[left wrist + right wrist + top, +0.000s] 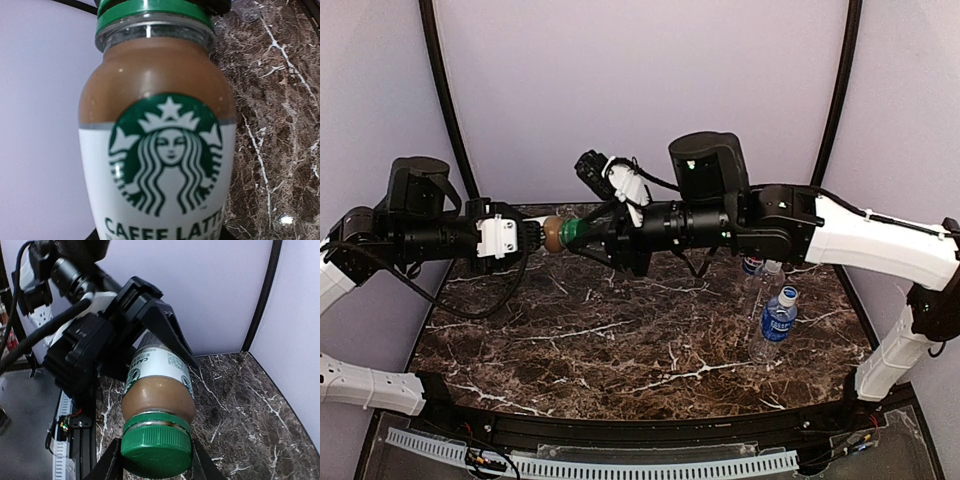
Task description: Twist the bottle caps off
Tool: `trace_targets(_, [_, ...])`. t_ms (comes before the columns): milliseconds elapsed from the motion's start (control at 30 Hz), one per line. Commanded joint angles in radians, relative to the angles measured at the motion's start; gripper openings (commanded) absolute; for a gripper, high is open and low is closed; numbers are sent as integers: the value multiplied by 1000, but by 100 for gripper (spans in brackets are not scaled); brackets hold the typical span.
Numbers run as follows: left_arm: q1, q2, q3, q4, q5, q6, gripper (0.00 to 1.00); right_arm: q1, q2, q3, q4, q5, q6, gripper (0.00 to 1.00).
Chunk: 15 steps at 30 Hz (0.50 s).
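Green cap [156,450] is pinched by the right gripper [156,464] atop the brown-filled bottle [160,150] clamped in the left gripper [540,235]; a twist is needed next.

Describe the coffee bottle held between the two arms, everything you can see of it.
The coffee bottle is small and clear-walled, full of light brown drink, with a white label showing a green mermaid logo. Its ridged green cap is on. It lies level in the air above the marble table, the left gripper clamping its label end, the right gripper closed around the cap.
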Motion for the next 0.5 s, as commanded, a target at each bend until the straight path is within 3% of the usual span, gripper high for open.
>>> trace_targets(0, [-4, 6, 62, -270, 224, -11, 23, 114, -86, -108, -23, 119, -567, 0])
trace_targets(267, [-5, 1, 37, -376, 224, 52, 23, 260, -156, -289, 92, 561, -1214, 0])
trace_targets(467, [-4, 2, 29, -387, 226, 65, 23, 291, -179, -402, 264, 758, -1517, 0])
